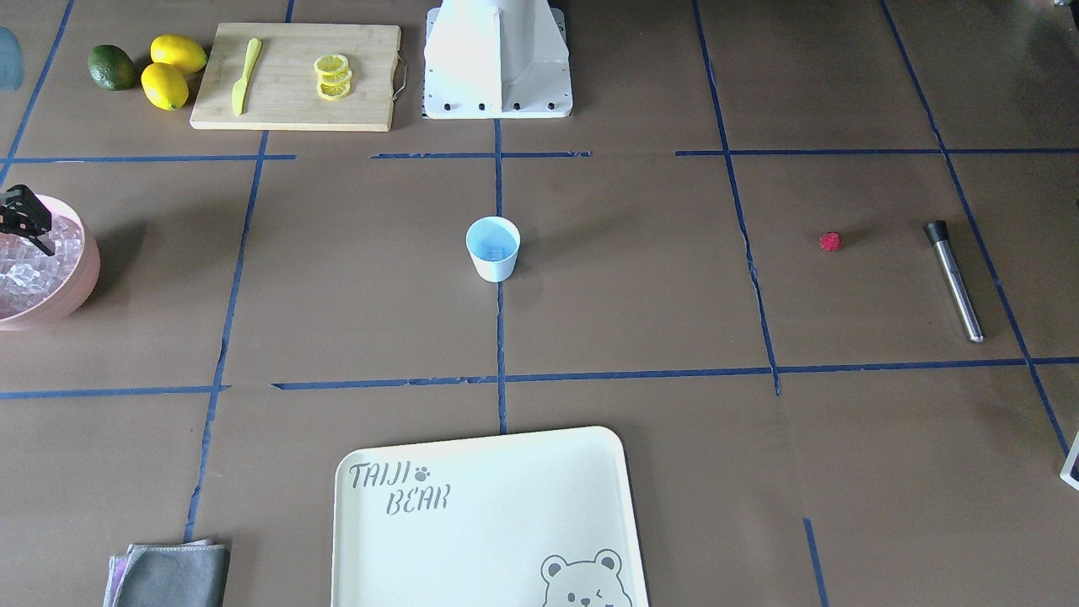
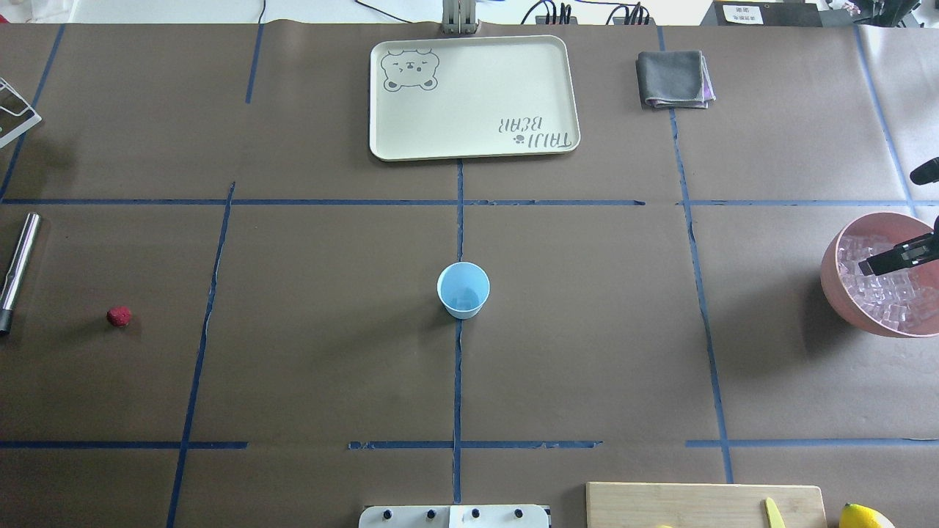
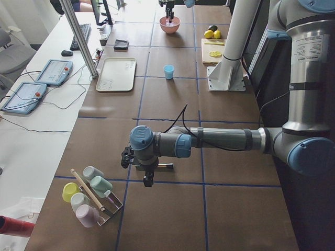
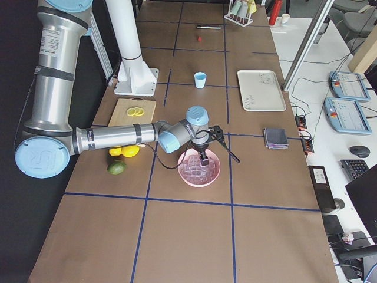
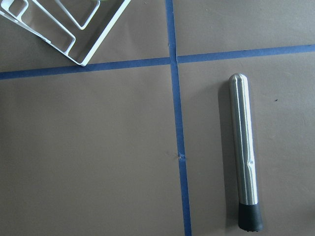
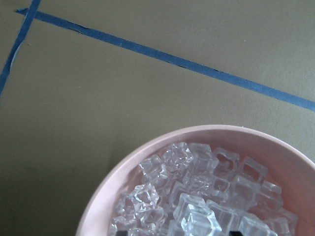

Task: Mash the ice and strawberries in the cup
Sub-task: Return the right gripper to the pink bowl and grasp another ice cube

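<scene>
ice-fetching looks to be the step in hand. the right claw (image 2: 873, 262) is down among the ice (image 6: 197, 221) in the pink bowl (image 2: 832, 271) at the right end of the bench (image 2: 330, 352). a cube seems to sit between its tips, but i cannot tell whether it grips. the cup (image 2: 463, 290) stands mid-bench. the strawberry (image 2: 119, 316) lies far left near the muddler (image 5: 243, 157), over which the left claw (image 3: 148, 180) hangs; i cannot tell how it stands. next, i judge: pinch one cube, lift clear of the rim, carry it to the cup.

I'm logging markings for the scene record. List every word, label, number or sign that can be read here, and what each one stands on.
"TAIJI BEAR", printed beside a paw mark and a bear drawing, on the cream tray.
Left arm's label, a white sticker with print: too small to read.
Right arm's label, the same kind of sticker: too small to read.
White sign beyond the table's far edge: blurred, unreadable.
</scene>
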You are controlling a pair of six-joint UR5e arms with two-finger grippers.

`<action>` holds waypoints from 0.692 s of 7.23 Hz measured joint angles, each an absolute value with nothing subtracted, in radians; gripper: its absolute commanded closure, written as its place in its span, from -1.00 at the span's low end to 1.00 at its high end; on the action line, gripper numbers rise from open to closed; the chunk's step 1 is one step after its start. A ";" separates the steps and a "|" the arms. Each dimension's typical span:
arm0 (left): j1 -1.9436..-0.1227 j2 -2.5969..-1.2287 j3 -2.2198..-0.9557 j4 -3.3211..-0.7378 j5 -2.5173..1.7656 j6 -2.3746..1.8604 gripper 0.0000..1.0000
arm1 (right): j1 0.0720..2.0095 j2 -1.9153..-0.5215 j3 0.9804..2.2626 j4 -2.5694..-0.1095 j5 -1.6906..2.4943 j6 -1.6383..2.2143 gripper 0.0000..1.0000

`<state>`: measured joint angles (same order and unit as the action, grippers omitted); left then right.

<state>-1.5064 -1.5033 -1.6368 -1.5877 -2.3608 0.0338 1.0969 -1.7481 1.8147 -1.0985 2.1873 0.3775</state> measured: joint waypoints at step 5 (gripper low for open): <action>-1.506 -1.503 -1.637 -1.587 -2.361 0.034 -1.00 | 1.071 -1.744 1.789 -1.100 2.159 0.375 -0.40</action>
<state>-1.5064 -1.5033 -1.6368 -1.5867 -2.3608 0.0337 1.0709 -1.7436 1.7889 -1.0999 2.1590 0.3746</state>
